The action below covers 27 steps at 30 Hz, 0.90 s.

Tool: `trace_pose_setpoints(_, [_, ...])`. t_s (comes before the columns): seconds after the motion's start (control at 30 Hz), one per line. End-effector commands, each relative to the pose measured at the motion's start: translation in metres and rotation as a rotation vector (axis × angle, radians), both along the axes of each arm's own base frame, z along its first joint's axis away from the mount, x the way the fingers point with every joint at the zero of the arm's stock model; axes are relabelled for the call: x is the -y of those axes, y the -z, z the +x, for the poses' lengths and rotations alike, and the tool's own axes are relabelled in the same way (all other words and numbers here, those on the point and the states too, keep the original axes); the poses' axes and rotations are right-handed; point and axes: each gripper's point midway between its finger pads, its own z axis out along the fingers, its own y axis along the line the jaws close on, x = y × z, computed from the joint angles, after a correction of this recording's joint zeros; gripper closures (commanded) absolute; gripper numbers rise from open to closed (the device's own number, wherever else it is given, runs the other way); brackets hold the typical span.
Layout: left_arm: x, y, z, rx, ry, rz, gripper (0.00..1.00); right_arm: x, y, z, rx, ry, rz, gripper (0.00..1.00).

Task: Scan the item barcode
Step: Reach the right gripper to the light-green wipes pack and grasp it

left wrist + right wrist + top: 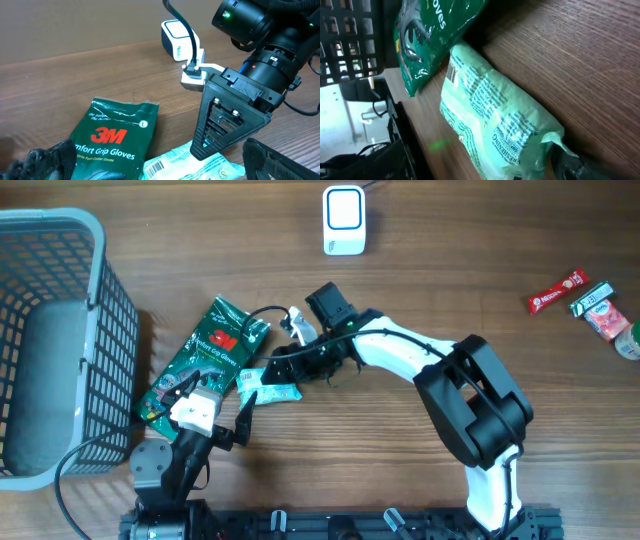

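On my right wrist camera, a pale green packet (495, 120) lies on the wooden table (580, 60), its barcode (452, 72) at the far left end. A dark green gloves bag (430, 35) sits just beside that end, with black basket mesh (350, 40) further left.

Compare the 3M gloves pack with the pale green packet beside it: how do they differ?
The gloves pack is dark green with a red logo; the packet is pale mint. The gloves pack is clearly larger than the packet. The packet shows a barcode facing up; the gloves pack shows only its printed front. Both are soft packs lying on the table.
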Motion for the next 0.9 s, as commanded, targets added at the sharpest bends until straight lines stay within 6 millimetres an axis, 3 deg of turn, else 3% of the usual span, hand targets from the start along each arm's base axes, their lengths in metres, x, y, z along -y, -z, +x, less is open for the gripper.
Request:
trace_pose_setpoints(0.0, [0.001,0.001,-0.001,-0.001,0.008,-0.011,0.00,0.008,0.023,0.004,0.000,0.028,-0.067,0.05])
trace_pose_setpoints(0.17, [0.001,0.001,-0.001,-0.001,0.008,-0.011,0.00,0.013,0.037,0.006,0.014,0.046,-0.131,0.09])
trace_pose_setpoints(0.23, [0.001,0.001,-0.001,-0.001,0.008,-0.011,0.00,0.011,0.053,0.003,-0.007,0.047,-0.144,0.10])
trace_pose_setpoints(0.3, [0.001,0.001,-0.001,-0.001,0.008,-0.011,0.00,0.012,0.075,0.001,-0.077,0.093,-0.175,0.19])
trace_pose_setpoints(0.5, [0.001,0.001,-0.001,-0.001,0.008,-0.011,0.00,0.024,0.096,-0.002,-0.114,0.138,-0.264,0.67])
trace_pose_setpoints(0.53, [0.001,0.001,-0.001,-0.001,0.008,-0.011,0.00,0.027,0.098,-0.002,-0.116,0.146,-0.285,0.86])
trace_pose_setpoints(0.57, [0.001,0.001,-0.001,-0.001,0.008,-0.011,0.00,0.028,0.098,-0.003,-0.120,0.145,-0.287,0.95])
trace_pose_setpoints(0.7, [0.001,0.001,-0.001,-0.001,0.008,-0.011,0.00,0.031,0.081,0.005,-0.140,0.125,-0.210,0.95])
trace_pose_setpoints(0.77, [0.001,0.001,-0.001,-0.001,0.008,-0.011,0.00,0.055,0.067,0.015,-0.172,0.178,-0.241,0.95])
trace_pose_setpoints(0.87, [0.001,0.001,-0.001,-0.001,0.008,-0.011,0.00,0.085,0.030,0.031,-0.134,0.198,-0.225,0.95])
